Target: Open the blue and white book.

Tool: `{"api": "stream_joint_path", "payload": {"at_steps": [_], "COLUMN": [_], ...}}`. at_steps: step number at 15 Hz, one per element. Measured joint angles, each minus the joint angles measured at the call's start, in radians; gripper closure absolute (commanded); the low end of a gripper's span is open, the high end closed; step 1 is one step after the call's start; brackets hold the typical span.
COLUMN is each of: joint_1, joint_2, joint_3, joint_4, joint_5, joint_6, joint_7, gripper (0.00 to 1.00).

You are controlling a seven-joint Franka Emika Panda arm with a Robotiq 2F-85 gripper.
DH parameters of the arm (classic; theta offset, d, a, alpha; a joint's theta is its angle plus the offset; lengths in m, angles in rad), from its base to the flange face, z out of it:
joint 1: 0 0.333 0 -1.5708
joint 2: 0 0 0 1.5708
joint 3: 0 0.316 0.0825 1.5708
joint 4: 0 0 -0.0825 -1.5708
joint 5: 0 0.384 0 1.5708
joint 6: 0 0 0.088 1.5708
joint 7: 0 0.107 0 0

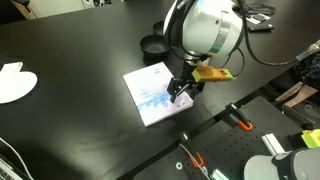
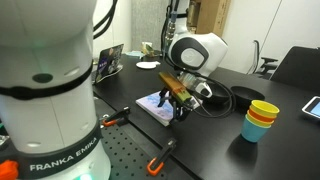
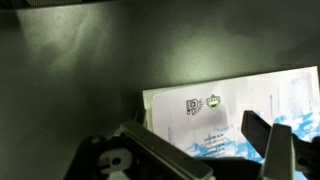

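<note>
The blue and white book lies flat and closed on the black table, near its front edge. It also shows in an exterior view and in the wrist view, where a logo and blue blotches are on its cover. My gripper is down at the book's right edge, seen too in an exterior view. In the wrist view the gripper is open, with one finger over the cover, the other just beyond the book's edge, and nothing held between them. Whether a fingertip touches the cover I cannot tell.
Black bowls stand just behind the book. A white plate lies far off at the table's edge. Orange clamps grip the front edge. Stacked coloured cups and a tablet also stand on the table.
</note>
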Motion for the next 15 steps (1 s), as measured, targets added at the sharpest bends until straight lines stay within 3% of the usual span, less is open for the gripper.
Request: {"api": "stream_joint_path", "payload": {"at_steps": [4, 7, 9, 15], "joint_1": [0.0, 0.0, 0.0, 0.007], "joint_2": [0.01, 0.003, -0.007, -0.018], "joint_3": [0.005, 0.006, 0.007, 0.01], "joint_4": [-0.001, -0.006, -0.01, -0.011], "joint_5": [-0.011, -0.021, -0.028, -0.054], "joint_6": [0.031, 0.048, 0.055, 0.054], "joint_7": [0.003, 0.012, 0.028, 0.102], "gripper": [0.66, 0.83, 0.89, 0.87]}}
